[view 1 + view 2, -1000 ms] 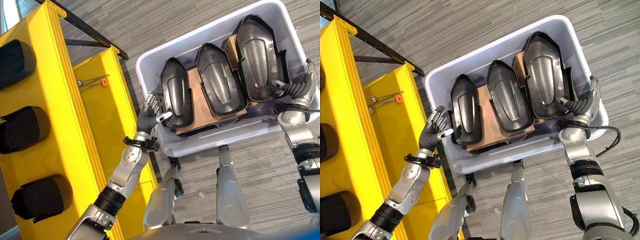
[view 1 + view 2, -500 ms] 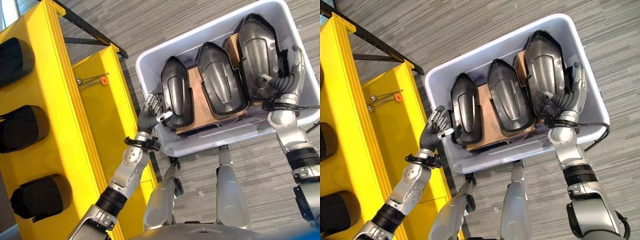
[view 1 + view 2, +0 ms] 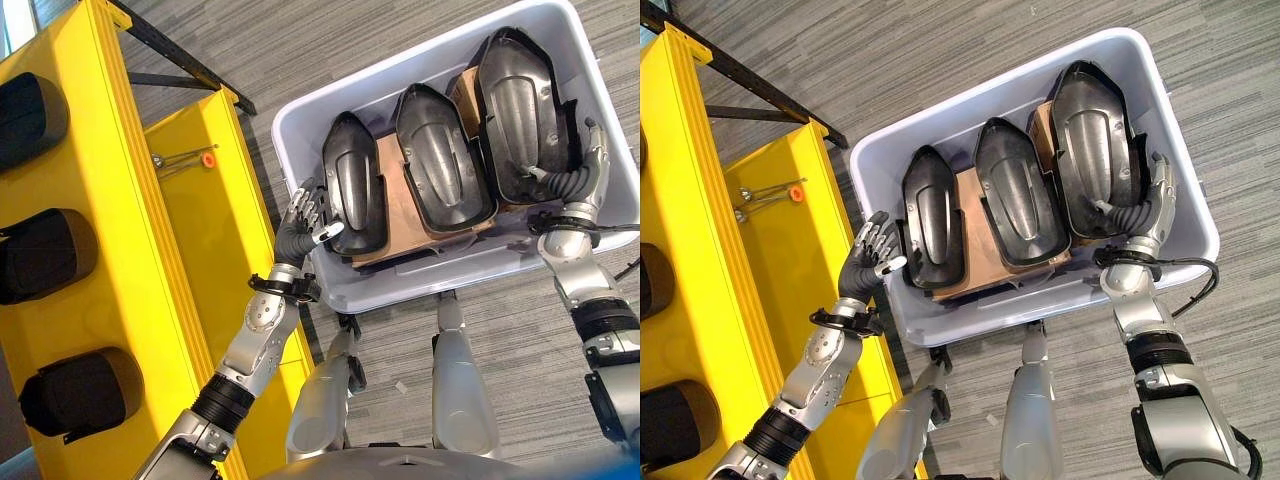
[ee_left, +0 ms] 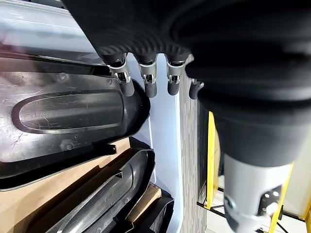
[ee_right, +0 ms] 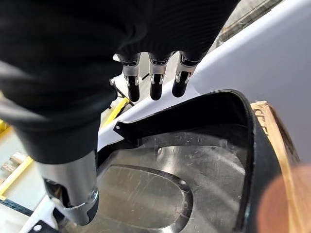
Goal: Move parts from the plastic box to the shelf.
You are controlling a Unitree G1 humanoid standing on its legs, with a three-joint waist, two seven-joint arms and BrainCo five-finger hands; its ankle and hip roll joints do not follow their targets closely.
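Left eye view: three black parts in the plastic box (image 3: 300,130). Left hand (image 3: 305,222), fingers relaxed, at the box's shelf-side (image 3: 110,230) wall beside the nearest part (image 3: 352,195).

Right wrist view: right hand (image 5: 73,87), fingers straight, touches the far part (image 5: 194,160), grasping nothing.

The plastic box (image 3: 300,130) looks like smooth, pale, slightly translucent plastic. Inside it, three black parts (image 3: 437,160) show a glossy moulded shell, faintly scuffed, with light glinting off their raised centres. Under the parts lies matt brown cardboard (image 3: 400,215), rough at its cut edges. Beside the box, the shelf (image 3: 110,200) reads as yellow painted metal, smooth with a soft sheen. The floor (image 3: 330,40) beyond the box is grey ribbed carpet, matt and coarse.
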